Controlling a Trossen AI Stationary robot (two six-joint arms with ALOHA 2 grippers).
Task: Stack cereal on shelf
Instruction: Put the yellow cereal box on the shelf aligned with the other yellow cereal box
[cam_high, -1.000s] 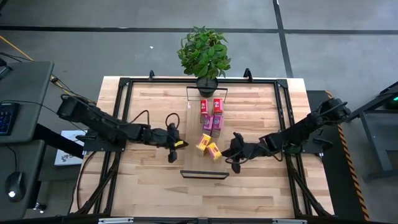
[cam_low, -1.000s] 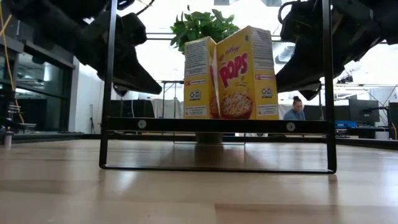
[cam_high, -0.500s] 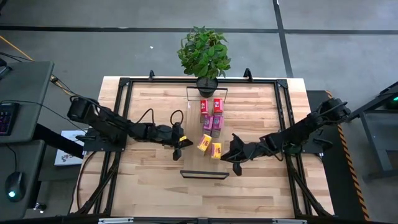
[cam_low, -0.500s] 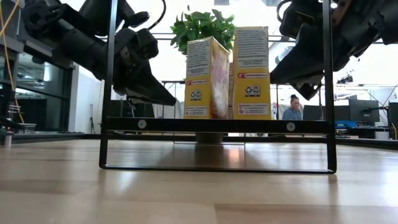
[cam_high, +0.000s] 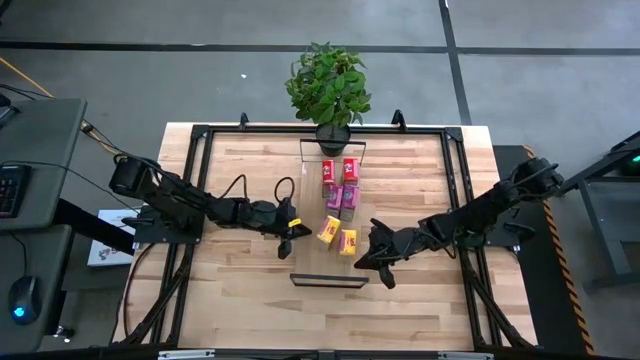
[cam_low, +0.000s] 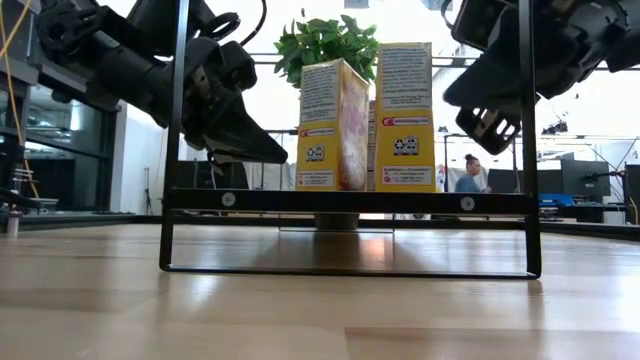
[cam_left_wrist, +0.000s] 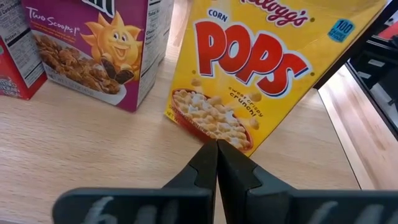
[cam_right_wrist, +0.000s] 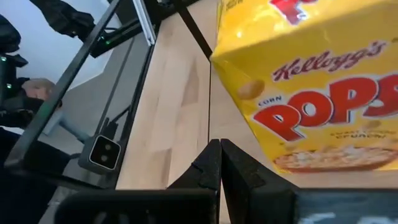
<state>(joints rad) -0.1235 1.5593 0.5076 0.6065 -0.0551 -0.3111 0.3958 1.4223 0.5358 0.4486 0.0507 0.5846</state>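
Cereal boxes of printed cardboard stand mid-table: two red (cam_high: 337, 169), two magenta (cam_high: 340, 196), two yellow (cam_high: 337, 235). The left gripper (cam_high: 287, 233), fingers pressed together and empty, points at the left yellow box (cam_left_wrist: 258, 68); only the left wrist view shows its Corn Pops front. The right gripper (cam_high: 375, 259), likewise closed and empty, has drawn back slightly from the right yellow box (cam_right_wrist: 311, 87). The black-framed shelf (cam_high: 329, 281) runs under the boxes, down the middle of the wooden table (cam_high: 240, 300).

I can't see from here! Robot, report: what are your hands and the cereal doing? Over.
Left tool shut, empty, beside a Corn Pops box. Right tool shut, empty, by the other Corn Pops box. Six boxes on the shelf. Nothing blocking.
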